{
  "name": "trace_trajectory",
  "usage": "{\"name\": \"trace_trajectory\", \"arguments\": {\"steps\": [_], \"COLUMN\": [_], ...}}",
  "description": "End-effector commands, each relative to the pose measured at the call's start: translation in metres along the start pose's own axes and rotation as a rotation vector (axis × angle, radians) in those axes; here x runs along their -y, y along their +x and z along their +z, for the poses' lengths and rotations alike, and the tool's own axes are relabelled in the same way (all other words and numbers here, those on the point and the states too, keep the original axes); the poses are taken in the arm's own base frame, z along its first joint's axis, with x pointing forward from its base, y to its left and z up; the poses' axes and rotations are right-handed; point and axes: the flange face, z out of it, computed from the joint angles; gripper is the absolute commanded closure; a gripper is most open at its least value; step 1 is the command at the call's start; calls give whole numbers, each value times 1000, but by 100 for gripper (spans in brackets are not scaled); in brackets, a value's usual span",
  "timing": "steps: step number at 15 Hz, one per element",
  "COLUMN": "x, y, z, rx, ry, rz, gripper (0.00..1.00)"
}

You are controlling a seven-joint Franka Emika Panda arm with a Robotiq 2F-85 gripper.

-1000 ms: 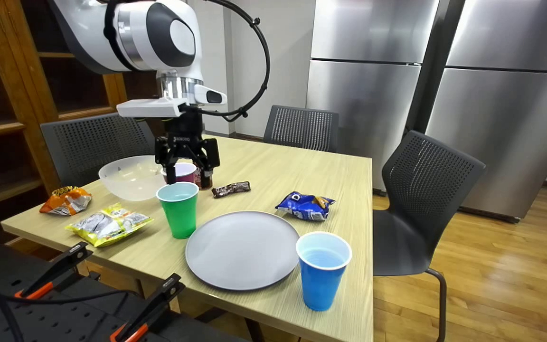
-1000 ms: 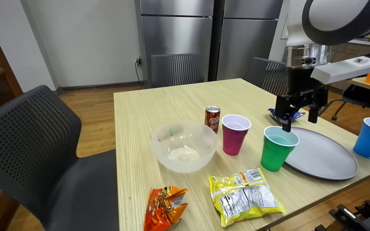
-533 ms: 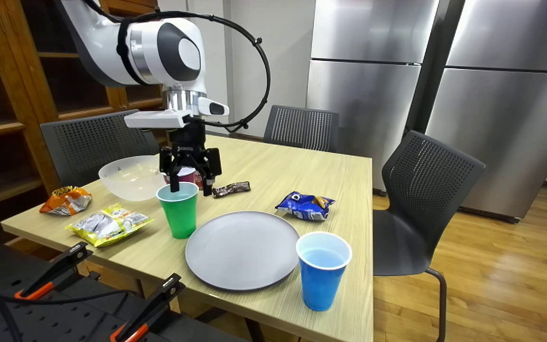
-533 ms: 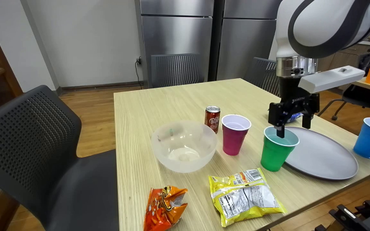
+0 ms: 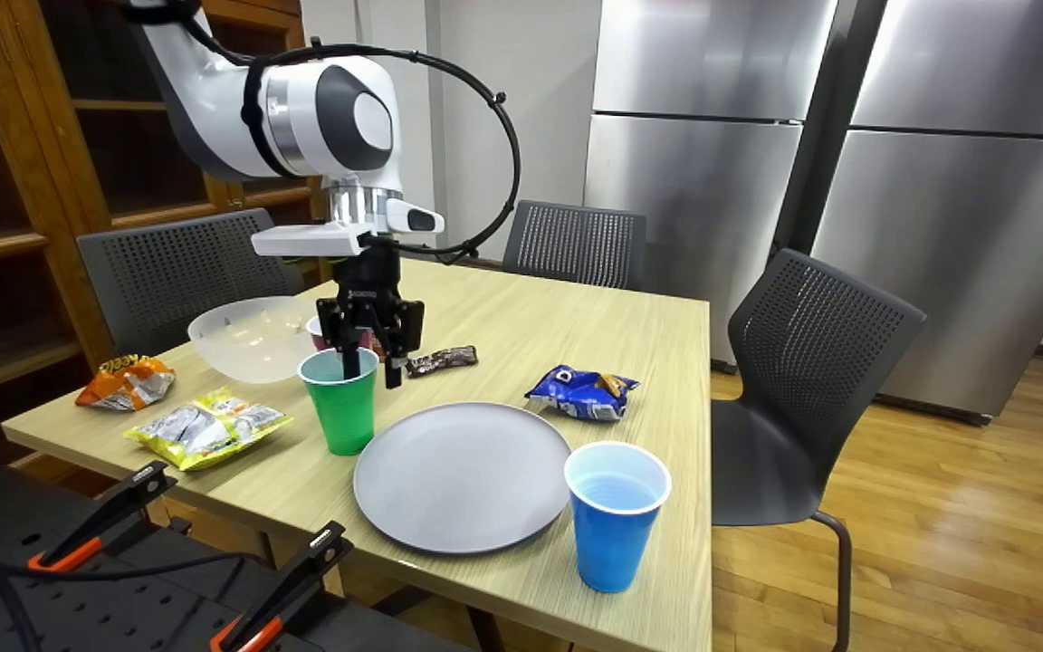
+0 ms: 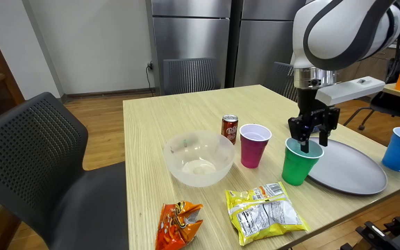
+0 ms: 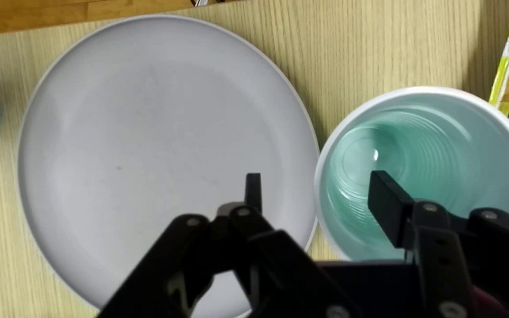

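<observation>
Seeing smooth plastic on green cup (image 5: 343, 412), glossy with fine ridges inside; smooth plastic on blue cup (image 5: 612, 534) and magenta cup (image 6: 253, 150) too. Matt finish on plate (image 7: 161, 132), few faint scuffs. Frosted, translucent, plastic-looking on bowl (image 6: 200, 179). Bare shiny metal on top of can (image 6: 229, 130), glossy sides. Crinkled glossy film on yellow bag (image 6: 266, 214), orange bag (image 6: 178, 225), blue bag (image 5: 580, 394). Pale wood grain on table (image 6: 172, 118), low sheen. Matt black on gripper (image 6: 314, 146); smooth white shell on arm (image 6: 342, 38), polished metal on wrist ring (image 6: 311, 77). Brushed metal on fridges (image 5: 693, 226). Perforated matt plastic on chairs (image 6: 35, 149). Glossy wood on floor (image 5: 1010, 507).
</observation>
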Motion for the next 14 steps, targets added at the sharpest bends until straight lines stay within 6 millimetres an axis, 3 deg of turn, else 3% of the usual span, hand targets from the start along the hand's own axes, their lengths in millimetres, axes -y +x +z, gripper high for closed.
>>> {"name": "trace_trajectory", "arguments": {"steps": [1, 4, 6, 14], "x": [1, -1, -1, 5], "y": [7, 8, 8, 3], "z": [-2, -1, -1, -7], "rx": [13, 16, 18, 40], "ry": [-20, -19, -19, -6], "rz": [23, 26, 26, -10], "gripper": [65, 89, 100, 99]}}
